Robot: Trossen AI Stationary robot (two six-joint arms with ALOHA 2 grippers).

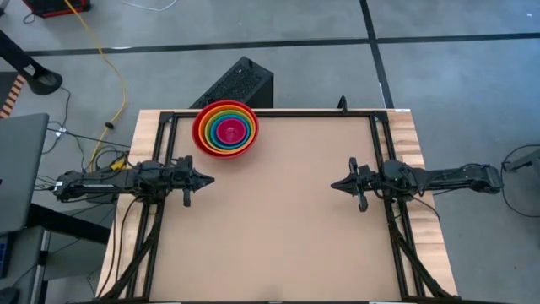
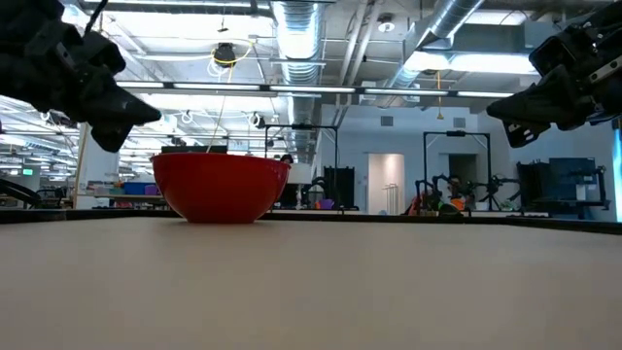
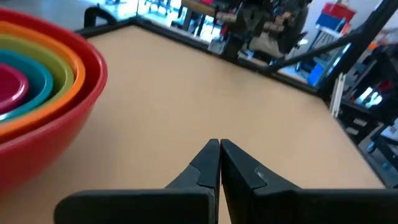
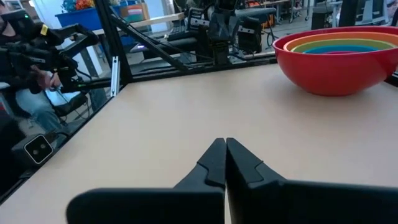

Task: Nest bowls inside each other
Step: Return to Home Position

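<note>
The bowls (image 1: pixel 225 128) sit nested in one stack on the table's far left part: red outermost, then orange, lime green, blue and a small magenta pink one in the middle. The red bowl (image 2: pixel 222 187) rests on its base on the tabletop. The stack also shows in the left wrist view (image 3: pixel 37 93) and the right wrist view (image 4: pixel 339 56). My left gripper (image 1: pixel 211 179) hovers shut at the table's left edge, nearer than the stack. My right gripper (image 1: pixel 332 185) hovers shut at the right edge. Both fingertip pairs (image 3: pixel 219 148) (image 4: pixel 224 145) are empty and point level toward the table's middle.
A black frame (image 1: pixel 270 112) runs along the table's far edge and both sides. A dark box (image 1: pixel 239 84) stands on the floor behind the far edge. A person (image 4: pixel 31 74) sits beyond the table's side. The wide tabletop (image 1: pixel 278 228) lies between the arms.
</note>
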